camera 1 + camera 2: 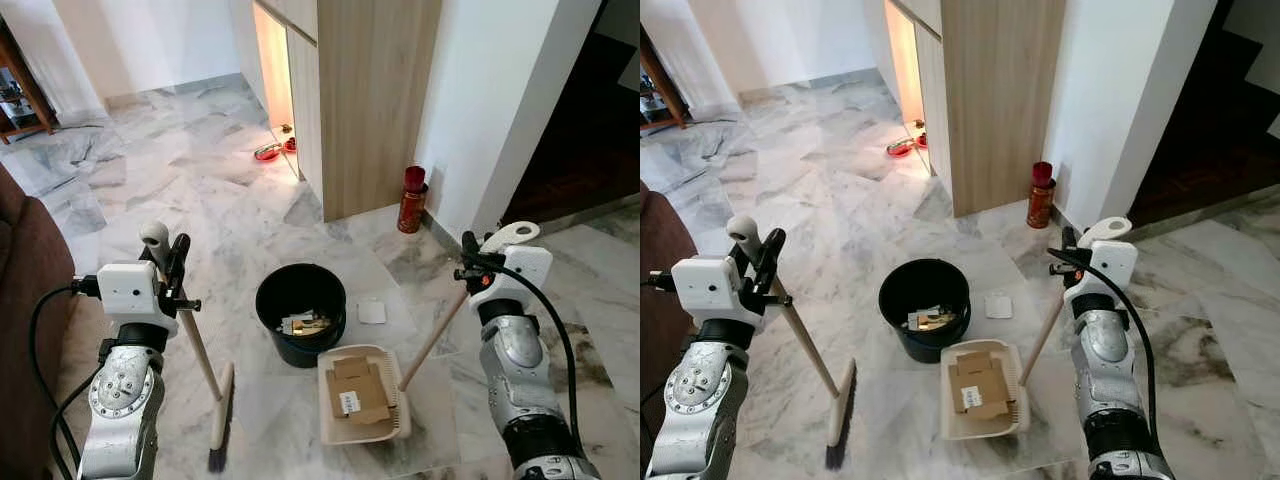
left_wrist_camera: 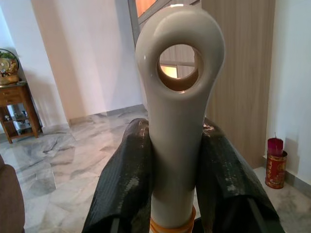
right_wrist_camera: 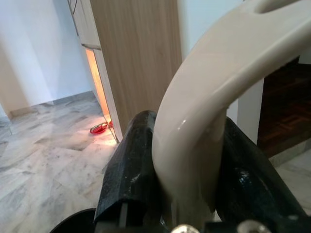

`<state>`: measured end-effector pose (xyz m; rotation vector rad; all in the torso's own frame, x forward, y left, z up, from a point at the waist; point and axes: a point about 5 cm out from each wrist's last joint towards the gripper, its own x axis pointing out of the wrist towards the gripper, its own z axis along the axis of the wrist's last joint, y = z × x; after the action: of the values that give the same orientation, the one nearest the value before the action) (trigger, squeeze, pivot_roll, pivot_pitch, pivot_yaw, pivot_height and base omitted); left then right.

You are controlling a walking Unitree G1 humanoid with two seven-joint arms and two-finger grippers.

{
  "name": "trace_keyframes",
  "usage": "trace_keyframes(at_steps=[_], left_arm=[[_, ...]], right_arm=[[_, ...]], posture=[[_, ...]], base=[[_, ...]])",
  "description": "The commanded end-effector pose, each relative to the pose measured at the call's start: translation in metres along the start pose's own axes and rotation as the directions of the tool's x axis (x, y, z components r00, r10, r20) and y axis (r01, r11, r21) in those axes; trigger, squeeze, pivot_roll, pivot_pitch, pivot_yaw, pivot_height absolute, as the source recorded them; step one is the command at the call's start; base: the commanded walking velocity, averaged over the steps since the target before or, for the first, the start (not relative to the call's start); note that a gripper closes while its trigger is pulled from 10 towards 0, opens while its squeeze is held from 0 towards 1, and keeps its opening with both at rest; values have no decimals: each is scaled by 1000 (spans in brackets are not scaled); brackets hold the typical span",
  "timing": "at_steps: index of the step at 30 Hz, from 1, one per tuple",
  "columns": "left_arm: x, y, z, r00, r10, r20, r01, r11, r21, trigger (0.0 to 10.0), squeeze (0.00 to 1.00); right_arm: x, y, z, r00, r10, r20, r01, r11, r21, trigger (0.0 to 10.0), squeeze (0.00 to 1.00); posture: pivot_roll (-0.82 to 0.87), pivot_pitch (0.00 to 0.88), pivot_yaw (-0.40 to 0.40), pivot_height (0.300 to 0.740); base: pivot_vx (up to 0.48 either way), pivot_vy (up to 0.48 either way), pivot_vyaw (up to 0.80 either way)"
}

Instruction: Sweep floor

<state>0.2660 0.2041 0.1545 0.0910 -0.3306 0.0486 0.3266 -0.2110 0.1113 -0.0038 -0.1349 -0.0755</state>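
Floor (image 1: 200, 190): grey and white marble, glossy; it looks mostly clean around the robot.
Bin (image 1: 300, 312): a black round bucket on the floor, just behind the dustpan, with some scraps already inside.
Dustpan (image 1: 364, 394): cream colour, lying flat on the floor in front of the robot; several pieces of brown cardboard lie in it. Its long wooden handle goes up to the right.
Broom (image 1: 218, 420): a wooden stick with a cream head and dark bristles; the bristles touch the floor to the left of the dustpan, apart from it.
Left gripper (image 2: 175, 189): its two black fingers are pressed on the cream top of the broom handle, just under the hanging hole.
Right gripper (image 3: 187, 179): pinching the curved cream grip at the top of the dustpan handle.
Step in hand: I judge it is emptying the loaded dustpan into the bin.
How to do it well: lift the dustpan level, bring its open edge over the rim of the bin, and tilt only then, slowly, because the light cardboard may slide out early. Keep the broom upright and away.
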Motion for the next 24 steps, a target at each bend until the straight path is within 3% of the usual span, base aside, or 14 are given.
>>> trace_keyframes(at_steps=[1, 6, 24], left_arm=[[1, 1, 6, 999, -2, 43, 2, 1000, -2, 10000, 0], [1, 0, 6, 999, -6, 47, 6, 1000, -3, 10000, 0], [1, -3, 4, 999, -2, 37, 2, 1000, -4, 10000, 0]], right_arm=[[5, 5, 16, 997, 9, 71, -10, 1000, 19, 10000, 0], [4, 5, 20, 997, 16, 77, -18, 1000, 19, 10000, 0], [-1, 4, 28, 996, 23, 81, -25, 1000, 19, 10000, 0]], posture=[[84, 1, 51, 740], [81, 0, 47, 740], [74, 7, 39, 740]], base=[[0, 0, 0], [-305, 0, 0], [0, 0, 0]])
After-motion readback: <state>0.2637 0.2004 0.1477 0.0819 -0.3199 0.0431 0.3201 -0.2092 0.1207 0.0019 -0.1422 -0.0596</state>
